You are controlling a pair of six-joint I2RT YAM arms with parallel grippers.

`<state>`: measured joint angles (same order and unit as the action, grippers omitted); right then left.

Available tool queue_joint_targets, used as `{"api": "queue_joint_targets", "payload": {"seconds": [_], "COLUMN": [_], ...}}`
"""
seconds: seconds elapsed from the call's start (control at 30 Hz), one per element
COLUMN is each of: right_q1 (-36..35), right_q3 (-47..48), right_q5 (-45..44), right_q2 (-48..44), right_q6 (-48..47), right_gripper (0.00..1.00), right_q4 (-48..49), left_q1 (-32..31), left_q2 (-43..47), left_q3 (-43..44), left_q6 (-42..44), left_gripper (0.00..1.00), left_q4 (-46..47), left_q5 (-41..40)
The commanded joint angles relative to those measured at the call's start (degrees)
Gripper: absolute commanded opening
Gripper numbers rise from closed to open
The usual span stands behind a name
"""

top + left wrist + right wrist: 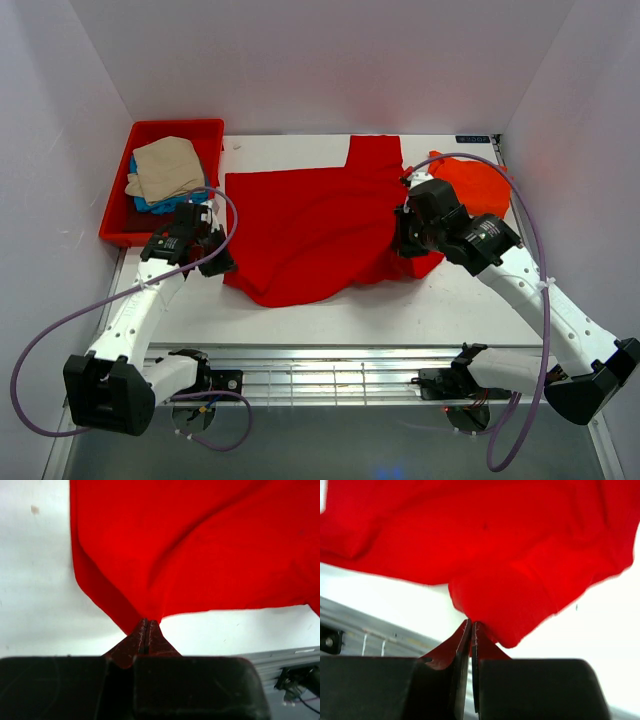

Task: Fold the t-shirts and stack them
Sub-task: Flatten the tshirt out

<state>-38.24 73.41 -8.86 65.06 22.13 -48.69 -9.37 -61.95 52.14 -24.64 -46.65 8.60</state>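
Note:
A bright red t-shirt (320, 225) lies spread across the middle of the white table. My left gripper (218, 262) is shut on its near left edge, as the left wrist view (146, 622) shows. My right gripper (403, 240) is shut on a bunched fold at its near right side, seen in the right wrist view (472, 625). An orange-red t-shirt (472, 182) lies folded at the far right, behind the right arm. A beige t-shirt (168, 166) lies folded on a blue one (150, 203) in the red tray (118, 225).
The red plastic tray stands at the far left of the table. White walls close in the left, back and right. A metal rail (330, 375) runs along the near edge between the arm bases.

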Motion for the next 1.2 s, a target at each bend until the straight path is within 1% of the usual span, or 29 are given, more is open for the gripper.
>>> {"api": "queue_joint_targets", "payload": {"seconds": [0.0, 0.03, 0.07, 0.13, 0.17, 0.2, 0.23, 0.27, 0.3, 0.37, 0.4, 0.43, 0.5, 0.53, 0.57, 0.6, 0.63, 0.67, 0.7, 0.73, 0.77, 0.8, 0.83, 0.87, 0.93, 1.07, 1.1, 1.17], "right_q1": [-2.27, -3.76, -4.73, -6.66, -9.11, -10.44, -13.06, -14.22, -14.84, -14.85, -14.85, -14.85, -14.85, -14.15, -13.36, -12.05, -7.86, -4.86, -1.70, 4.95, 7.89, 10.44, 14.21, 15.81, 19.49, 23.38, 23.91, 25.40], "right_q3": [0.51, -0.80, -1.59, -3.17, -4.92, -5.55, -5.73, -5.38, -4.94, -3.28, -0.49, 1.11, 6.36, 7.88, 9.11, 9.91, 9.48, 8.34, 4.94, 3.25, 1.67, 0.52, -0.62, -0.89, 0.24, 3.58, 4.28, 7.08], "right_q5": [0.33, 0.95, 0.87, 1.65, 2.44, 2.79, 2.45, 1.75, 1.05, -1.93, -3.25, -6.92, -10.98, -15.09, -16.78, -17.67, -17.77, -16.81, -14.89, -10.87, -9.43, -8.03, -6.53, -6.08, -4.33, -1.43, -1.16, 0.77], "right_q2": [0.42, -0.01, -0.37, -1.68, -2.30, -2.83, -3.96, -4.50, -5.02, -5.38, -4.94, -3.03, -0.30, 2.68, 4.10, 6.20, 6.92, 7.36, 7.89, 8.15, 8.50, 9.55, 10.43, 11.48, 15.87, 23.17, 26.23, 29.41], "right_q6": [6.51, 8.87, 10.55, 15.72, 17.58, 19.16, 22.05, 23.38, 23.83, 22.53, 21.56, 20.59, 18.40, 17.60, 17.07, 14.02, 12.08, 9.97, 5.95, 4.34, 3.11, 1.09, 0.12, -0.68, -2.96, -6.48, -7.09, -8.59], "right_gripper": [0.08, 0.08, 0.08, 0.08, 0.08, 0.13, 0.27, 0.35, 0.42, 0.62, 0.71, 0.79, 0.79, 0.78, 0.75, 0.69, 0.55, 0.46, 0.35, 0.18, 0.12, 0.08, 0.08, 0.08, 0.08, 0.08, 0.08, 0.08], "right_q4": [-12.03, -13.09, -14.41, -18.44, -19.85, -20.83, -23.01, -23.82, -24.17, -24.18, -23.74, -23.39, -23.04, -22.77, -21.81, -20.06, -17.78, -14.97, -7.81, -4.35, -1.01, 4.42, 6.57, 8.50, 11.06, 16.94, 18.00, 20.46], "left_q1": [-0.13, -0.30, -0.30, -0.21, -0.21, -0.30, -0.22, -0.21, -0.21, -0.30, -0.30, -0.30, -0.30, -0.30, -0.30, -0.39, -0.39, -0.30, -0.39, -0.39, -0.65, -1.52, -2.05, -2.58, -4.25, -5.14, -5.14, -5.14], "left_q2": [-2.55, -2.91, -3.78, -4.49, -4.67, -4.41, -4.23, -4.05, -3.70, -3.79, -3.88, -4.22, -5.19, -7.02, -8.26, -9.75, -13.68, -15.81, -18.00, -20.12, -24.23, -25.92, -27.50, -30.22, -32.26, -36.48, -37.62, -38.15], "left_q3": [0.15, 0.42, 0.77, 2.96, 3.66, 4.63, 6.73, 7.88, 9.28, 14.46, 16.05, 18.24, 19.22, 19.40, 19.40, 19.23, 19.40, 20.53, 21.07, 21.94, 23.00, 24.83, 25.98, 27.21, 29.51, 30.74, 30.74, 29.69], "left_q6": [-0.14, -0.23, -0.49, -1.10, -1.54, -2.33, -2.77, -3.39, -4.44, -5.67, -6.20, -6.64, -6.82, -6.56, -6.47, -6.30, -5.86, -5.85, -5.77, -5.59, -5.59, -5.42, -5.24, -5.07, -4.45, -3.57, -3.57, -3.83], "left_gripper": [0.00, 0.00, 0.11, 0.23, 0.28, 0.41, 0.45, 0.48, 0.55, 0.58, 0.58, 0.59, 0.58, 0.54, 0.50, 0.45, 0.31, 0.20, 0.09, 0.00, 0.00, 0.00, 0.00, 0.00, 0.00, 0.00, 0.00, 0.00], "left_q4": [-8.35, -10.72, -12.13, -16.95, -18.28, -19.25, -20.92, -21.28, -21.37, -20.85, -19.89, -17.18, -13.48, -9.29, -7.24, -2.61, -0.83, 0.58, 4.17, 5.33, 6.22, 8.05, 8.33, 8.59, 9.73, 10.44, 10.53, 11.05], "left_q5": [0.90, 0.20, -1.46, -3.32, -4.20, -5.42, -5.96, -6.40, -6.75, -7.72, -9.20, -11.48, -12.81, -13.08, -13.00, -12.82, -12.12, -11.68, -10.89, -9.23, -8.87, -8.69, -8.69, -8.69, -8.60, -6.41, -6.14, -6.23]}}
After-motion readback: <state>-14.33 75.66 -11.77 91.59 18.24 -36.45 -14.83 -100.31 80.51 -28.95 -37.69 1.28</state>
